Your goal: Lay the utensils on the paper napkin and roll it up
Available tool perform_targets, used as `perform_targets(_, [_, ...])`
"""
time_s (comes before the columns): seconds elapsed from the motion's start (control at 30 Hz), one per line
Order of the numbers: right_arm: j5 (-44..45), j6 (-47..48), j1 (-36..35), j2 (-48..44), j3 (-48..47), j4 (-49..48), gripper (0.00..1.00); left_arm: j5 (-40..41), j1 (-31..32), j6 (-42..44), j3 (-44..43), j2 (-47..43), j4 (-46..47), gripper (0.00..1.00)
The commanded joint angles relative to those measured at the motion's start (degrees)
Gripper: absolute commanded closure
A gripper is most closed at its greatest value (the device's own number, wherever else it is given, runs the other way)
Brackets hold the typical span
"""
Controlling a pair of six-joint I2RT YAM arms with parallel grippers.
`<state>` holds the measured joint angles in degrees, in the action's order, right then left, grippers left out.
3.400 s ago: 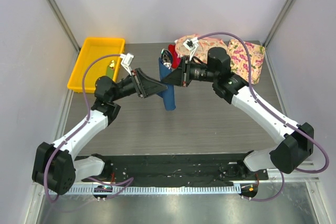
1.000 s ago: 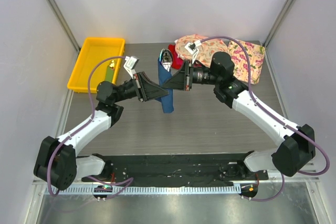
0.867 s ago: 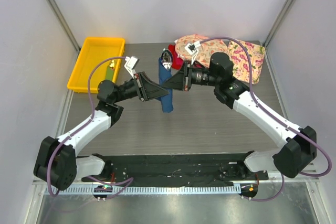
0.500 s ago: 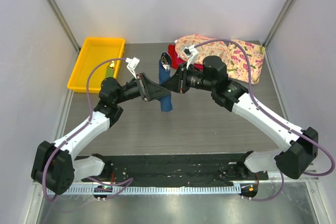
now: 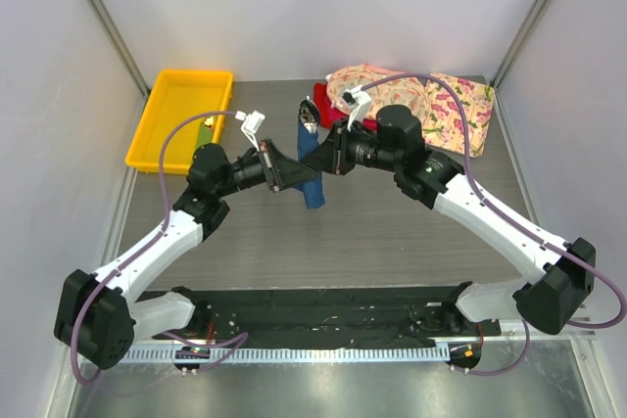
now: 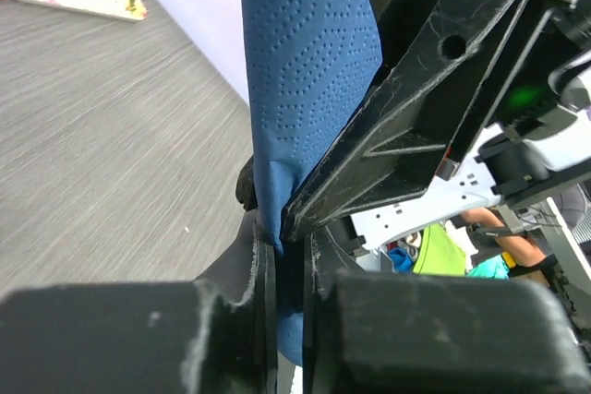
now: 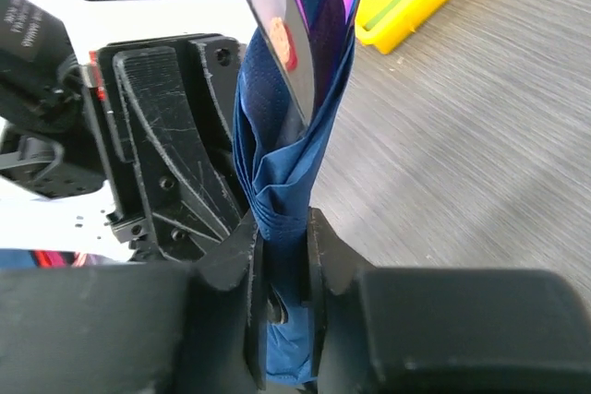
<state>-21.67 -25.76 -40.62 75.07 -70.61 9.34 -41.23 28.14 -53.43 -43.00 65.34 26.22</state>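
Left wrist view: briefly let go with left tool point(image 6: 288, 256), then pinched narrow again on the rolled paper napkin point(image 6: 305, 62) between both tools. Clamped narrow on same roll with right tool point(image 7: 282, 237), utensils point(image 7: 277, 43) protruding past its fingertips. Probably a regrip to tighten the roll; nearly done.

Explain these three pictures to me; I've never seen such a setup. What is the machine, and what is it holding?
Two robot arms are bolted at the near edge of a table. The wide picture looks down from above and behind them; the other two come from a camera on each wrist. The left hand and the right hand are both pinched shut on a dark blue paper napkin, held between them, with utensils poking out of its top. A yellow tray and floral cloths lie at the back.
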Motion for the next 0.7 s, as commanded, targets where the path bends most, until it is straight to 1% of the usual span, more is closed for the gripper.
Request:
perform_targets(0.0, [-2.67, 1.07, 0.54, -1.33, -1.99, -3.63, 0.67, -1.82, 0.6, -2.28, 0.72, -1.97, 10.3, 1.0])
perform_targets(0.03, [-3.89, 0.28, 1.15, -1.24, -1.99, -3.89, 0.54, -3.14, 0.43, -2.9, 1.25, -1.62, 12.43, 1.0])
perform_targets(0.07, [-6.78, -0.69, 2.64, -1.24, -1.99, -4.16, 0.47, -4.11, 0.42, -3.95, 1.34, -1.53, 14.19, 1.0])
perform_targets(0.1, [-8.81, -1.65, 3.52, -0.98, -1.99, -5.12, 0.39, -5.51, 0.25, -4.57, 1.34, -1.27, 15.95, 1.0])
perform_targets(0.13, [-10.83, -3.75, 4.31, -0.89, -1.9, -6.0, 0.35, -5.79, 0.07, -5.19, 1.08, -1.01, 18.32, 1.0])
perform_targets(0.17, [-14.68, -4.73, 5.71, -0.71, -1.81, -6.79, 0.31, -6.05, -0.1, -5.89, 0.91, -0.66, 19.39, 1.0])
perform_targets(0.2, [-16.19, -5.44, 6.16, -0.63, -1.64, -8.27, 0.27, -6.49, -0.28, -6.85, 0.82, -0.31, 20.27, 1.0])
perform_targets(0.27, [-20.49, -7.63, 6.95, -0.89, -0.68, -10.73, 0.26, -7.02, -0.28, -7.48, 0.38, 0.13, 22.03, 1.0])
perform_targets(0.37, [-24.1, -10.71, 7.05, -1.68, 1.61, -15.22, 0.27, -7.28, -0.37, -8.71, -0.15, 0.57, 23.53, 1.0])
perform_targets(0.5, [-26.75, -15.1, 6.96, -2.47, 4.6, -22.59, 0.32, -7.55, -0.37, -9.32, -0.59, 0.84, 23.79, 1.0])
perform_targets(0.53, [-26.76, -15.55, 6.96, -2.47, 5.04, -22.88, 0.38, -7.55, -0.45, -9.59, -0.68, 0.84, 23.79, 1.0])
perform_targets(0.6, [-27.19, -15.73, 6.96, -1.95, 5.04, -22.7, 0.43, -7.37, -0.46, -9.94, -0.85, 1.01, 23.88, 1.0])
perform_targets(0.67, [-27.11, -15.81, 6.87, -1.5, 4.95, -22.35, 0.52, -7.37, -0.46, -10.2, -1.12, 1.1, 23.88, 1.0])
